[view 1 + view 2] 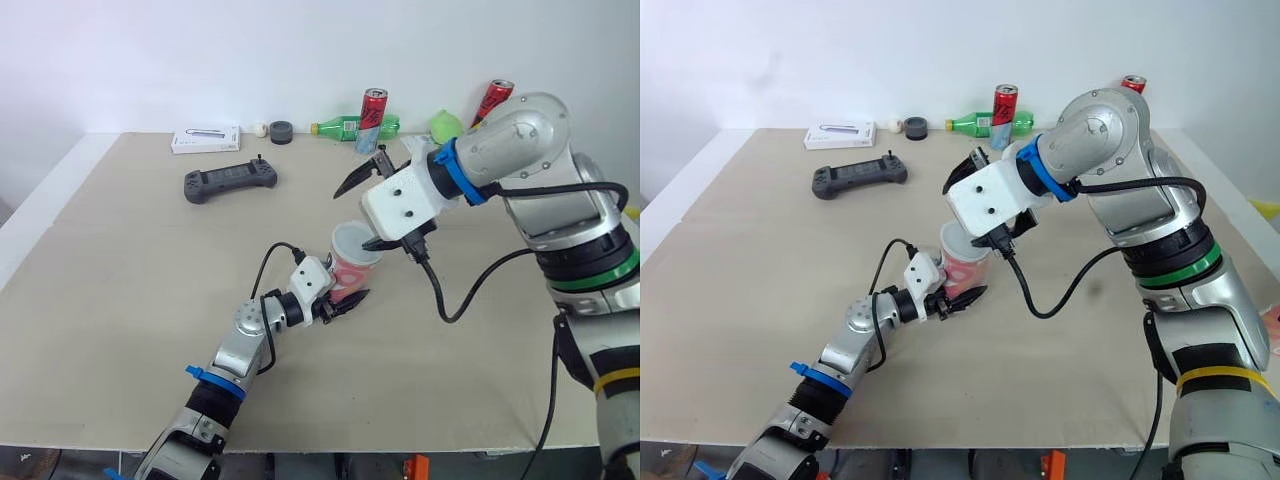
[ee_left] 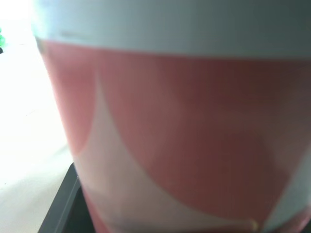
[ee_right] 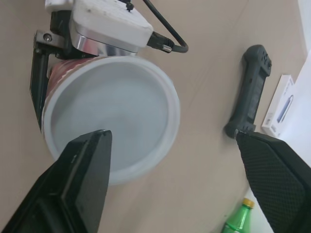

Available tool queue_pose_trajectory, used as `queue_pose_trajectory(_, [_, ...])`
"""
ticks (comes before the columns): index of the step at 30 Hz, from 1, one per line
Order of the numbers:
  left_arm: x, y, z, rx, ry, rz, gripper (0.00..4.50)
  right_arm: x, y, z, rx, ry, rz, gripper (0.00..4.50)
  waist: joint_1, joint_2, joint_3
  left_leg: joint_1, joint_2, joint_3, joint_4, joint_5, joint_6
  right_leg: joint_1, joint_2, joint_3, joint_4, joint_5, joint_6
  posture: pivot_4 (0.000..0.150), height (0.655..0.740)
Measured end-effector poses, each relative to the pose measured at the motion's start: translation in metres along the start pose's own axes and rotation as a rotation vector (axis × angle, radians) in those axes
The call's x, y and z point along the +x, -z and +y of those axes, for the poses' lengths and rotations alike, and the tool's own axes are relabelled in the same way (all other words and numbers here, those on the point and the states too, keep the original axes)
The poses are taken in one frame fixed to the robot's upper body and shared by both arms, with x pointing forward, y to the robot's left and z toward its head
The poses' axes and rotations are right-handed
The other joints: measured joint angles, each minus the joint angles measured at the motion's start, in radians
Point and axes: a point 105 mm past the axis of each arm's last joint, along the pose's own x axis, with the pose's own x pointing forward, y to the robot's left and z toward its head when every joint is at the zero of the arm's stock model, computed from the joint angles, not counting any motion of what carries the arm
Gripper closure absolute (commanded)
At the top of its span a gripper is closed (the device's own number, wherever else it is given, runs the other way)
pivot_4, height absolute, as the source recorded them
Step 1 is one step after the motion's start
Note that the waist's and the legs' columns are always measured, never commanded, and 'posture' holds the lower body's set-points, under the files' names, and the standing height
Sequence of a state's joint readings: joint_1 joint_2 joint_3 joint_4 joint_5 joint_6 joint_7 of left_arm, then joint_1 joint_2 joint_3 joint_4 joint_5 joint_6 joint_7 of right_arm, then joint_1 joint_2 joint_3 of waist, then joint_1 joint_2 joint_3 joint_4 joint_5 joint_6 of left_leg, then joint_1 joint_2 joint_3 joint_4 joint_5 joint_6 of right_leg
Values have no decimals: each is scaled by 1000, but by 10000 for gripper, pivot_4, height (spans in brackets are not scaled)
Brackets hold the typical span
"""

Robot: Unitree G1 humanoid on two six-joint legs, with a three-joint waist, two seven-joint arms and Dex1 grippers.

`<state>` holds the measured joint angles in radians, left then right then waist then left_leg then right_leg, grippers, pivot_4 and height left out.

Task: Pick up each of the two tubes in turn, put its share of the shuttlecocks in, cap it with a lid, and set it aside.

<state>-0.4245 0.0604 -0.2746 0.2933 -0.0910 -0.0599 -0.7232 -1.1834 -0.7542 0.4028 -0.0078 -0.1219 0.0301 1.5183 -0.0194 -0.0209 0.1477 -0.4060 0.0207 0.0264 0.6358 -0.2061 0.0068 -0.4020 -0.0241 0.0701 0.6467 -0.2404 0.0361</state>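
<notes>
A pale beige worktop (image 1: 120, 260) carries a few loose items along its far edge; a dark grey game controller (image 1: 230, 181) lies flat, and beyond it a white box (image 1: 205, 139) lies by the edge; to the box's right sit a small white ball (image 1: 260, 129) and a black ring-shaped piece (image 1: 281, 131), close together; a green bottle (image 1: 340, 127) lies on its side, a red can (image 1: 373, 118) upright before it; further right a light green object (image 1: 446, 124) and a second red can (image 1: 497, 100), leaning.
</notes>
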Motion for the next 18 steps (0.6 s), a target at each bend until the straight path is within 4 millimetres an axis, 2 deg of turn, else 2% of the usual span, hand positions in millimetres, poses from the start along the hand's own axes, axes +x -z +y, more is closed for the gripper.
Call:
queue_pose_trajectory(8, [0,1,0,-2,2,3,19877,-7,-3,-7,50,20,-45,44615,0,0,0,0,0,0,0,0,0,0,0,0,0,0,0,1500,7400])
queue_pose_trajectory(18, [0,1,0,-2,1,2,19877,-2,-10,0,95,-14,-101,44615,0,0,0,0,0,0,0,0,0,0,0,0,0,0,0,1500,7400])
